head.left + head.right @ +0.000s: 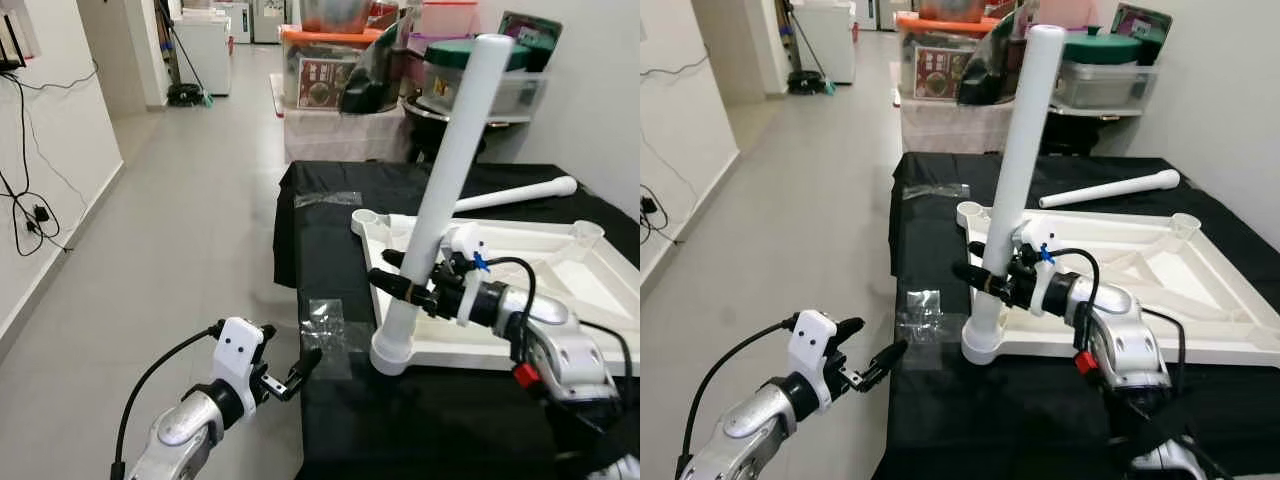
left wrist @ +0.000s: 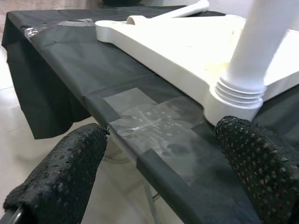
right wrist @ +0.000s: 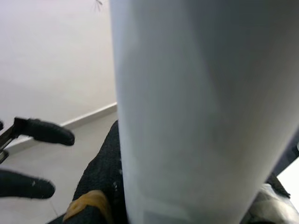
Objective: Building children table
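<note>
Right gripper [image 1: 400, 283] clamped around the white leg [image 1: 445, 180], which stands tilted in the near corner socket of the upturned tabletop [image 1: 560, 262].

A second leg [image 1: 515, 194] lies on the black cloth [image 1: 330, 230] beyond the tabletop; clear plastic [image 1: 325, 325] is flat on the cloth beside the socket. The right arm reaches in across the tabletop's near edge. Left gripper [image 1: 290, 372] hovers off the table's edge, fingers [image 2: 60, 177] spread wide and pointing toward the socket.

A white leg [image 1: 445, 190] stands tilted in the upturned white tabletop's [image 1: 540, 275] corner socket; another apparently lies loose behind [image 1: 515, 194].
</note>
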Tool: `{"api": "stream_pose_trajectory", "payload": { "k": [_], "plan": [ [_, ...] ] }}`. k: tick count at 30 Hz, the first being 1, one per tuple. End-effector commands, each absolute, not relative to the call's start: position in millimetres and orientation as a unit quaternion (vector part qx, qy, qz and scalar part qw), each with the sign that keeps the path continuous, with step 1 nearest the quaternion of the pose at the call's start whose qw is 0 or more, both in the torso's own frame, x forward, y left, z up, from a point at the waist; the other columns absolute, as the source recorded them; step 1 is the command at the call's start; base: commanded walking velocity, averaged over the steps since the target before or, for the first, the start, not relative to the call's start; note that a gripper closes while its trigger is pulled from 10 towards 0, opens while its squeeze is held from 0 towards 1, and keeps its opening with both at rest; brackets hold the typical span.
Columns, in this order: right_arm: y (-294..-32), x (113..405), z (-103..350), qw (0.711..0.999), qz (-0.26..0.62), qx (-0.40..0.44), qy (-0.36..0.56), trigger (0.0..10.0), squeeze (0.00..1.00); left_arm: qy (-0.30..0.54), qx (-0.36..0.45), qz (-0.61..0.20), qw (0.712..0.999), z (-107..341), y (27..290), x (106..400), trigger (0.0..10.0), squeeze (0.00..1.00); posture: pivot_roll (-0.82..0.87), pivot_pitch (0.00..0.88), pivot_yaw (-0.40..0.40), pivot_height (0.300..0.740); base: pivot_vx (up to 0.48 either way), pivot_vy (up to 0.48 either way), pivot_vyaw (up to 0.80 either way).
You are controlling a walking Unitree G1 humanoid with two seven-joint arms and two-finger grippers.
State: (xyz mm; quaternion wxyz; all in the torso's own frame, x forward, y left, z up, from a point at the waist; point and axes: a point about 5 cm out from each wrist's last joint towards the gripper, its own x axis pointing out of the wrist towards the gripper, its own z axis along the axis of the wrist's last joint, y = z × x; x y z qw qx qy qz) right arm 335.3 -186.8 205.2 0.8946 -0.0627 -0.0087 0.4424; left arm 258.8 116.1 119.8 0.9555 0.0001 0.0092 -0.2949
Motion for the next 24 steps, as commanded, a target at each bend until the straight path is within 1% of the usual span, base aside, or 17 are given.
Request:
{"api": "stream_pose_trajectory", "payload": {
  "k": [1,2,3,4,5,6,7,8,10,11,12,14,16,19,22,23,24],
  "plan": [
    [-180,347,209,0.909,0.404,-0.1,-0.03,0.0,0.0,0.017,0.001,-0.293,0.956,118,118,257,10.0,0.0,0.09,0.0,-0.08,0.74,0.0,0.0,0.0],
    [-186,359,208,0.941,0.322,-0.104,-0.018,0.0,0.0,0.017,0.002,-0.292,0.956,118,119,257,10.0,0.0,0.09,0.0,-0.079,0.74,0.0,0.0,0.0],
    [-186,359,208,0.941,0.322,-0.104,-0.018,0.0,0.0,0.017,0.002,-0.292,0.956,118,119,257,10.0,0.0,0.09,0.0,-0.079,0.74,0.0,0.0,0.0],
    [-191,366,207,0.958,0.266,-0.107,-0.008,0.0,0.0,0.018,0.003,-0.29,0.957,117,120,257,10.0,0.0,0.09,0.0,-0.079,0.74,0.0,0.0,0.0],
    [-206,373,202,0.991,0.111,-0.073,0.008,0.0,0.0,0.018,0.003,-0.29,0.957,117,121,257,10.0,0.0,0.09,0.0,-0.079,0.74,0.0,0.0,0.0],
    [-206,373,202,0.991,0.111,-0.073,0.008,0.0,0.0,0.018,0.003,-0.29,0.957,117,121,257,10.0,0.0,0.09,0.0,-0.079,0.74,0.0,0.0,0.0],
    [-216,366,190,0.998,-0.006,-0.054,0.03,0.0,0.0,0.018,0.003,-0.29,0.957,117,120,257,10.0,0.0,0.09,0.0,-0.08,0.74,0.0,0.0,0.0],
    [-224,358,181,0.995,-0.079,-0.044,0.045,0.0,0.0,0.018,0.003,-0.29,0.957,117,119,256,10.0,0.0,0.09,0.0,-0.08,0.74,0.0,0.0,0.0],
    [-224,358,181,0.995,-0.079,-0.044,0.045,0.0,0.0,0.018,0.003,-0.29,0.957,117,119,256,10.0,0.0,0.09,0.0,-0.08,0.74,0.0,0.0,0.0],
    [-223,346,174,0.991,-0.118,-0.047,0.049,0.0,0.0,0.018,0.001,-0.292,0.956,117,118,256,10.0,0.0,0.08,0.0,-0.075,0.74,0.0,0.0,0.0],
    [-223,346,174,0.991,-0.118,-0.047,0.049,0.0,0.0,0.018,0.001,-0.292,0.956,117,118,256,10.0,0.0,0.08,0.0,-0.075,0.74,0.0,0.0,0.0],
    [-201,323,167,0.991,-0.115,-0.048,0.039,0.0,0.0,0.02,0.0,-0.297,0.955,116,116,256,10.0,0.0,0.07,0.0,-0.07,0.74,0.0,0.0,0.0],
    [-184,311,174,0.992,-0.118,-0.042,0.016,0.0,0.0,0.02,0.0,-0.299,0.954,116,115,256,10.0,0.0,0.07,0.0,-0.068,0.74,0.0,0.0,0.0],
    [-176,317,193,0.991,-0.128,-0.044,-0.018,0.0,0.0,0.019,-0.001,-0.299,0.954,117,116,258,10.0,0.0,0.06,0.0,-0.067,0.74,0.0,0.0,0.0],
    [-174,320,197,0.991,-0.124,-0.043,-0.018,0.0,0.0,0.019,-0.001,-0.299,0.954,117,116,258,10.0,0.0,0.06,0.0,-0.067,0.74,0.0,0.0,0.0],
    [-173,322,201,0.992,-0.118,-0.035,-0.034,10.0,0.0,0.019,-0.001,-0.299,0.954,117,115,258,10.0,0.0,0.06,0.0,-0.067,0.74,0.0,0.0,0.0],
    [-174,324,208,0.992,-0.11,-0.037,-0.057,10.0,0.91,0.019,-0.002,-0.299,0.954,117,115,258,10.0,0.0,0.06,0.0,-0.068,0.74,0.0,0.0,0.0]
  ]
}}
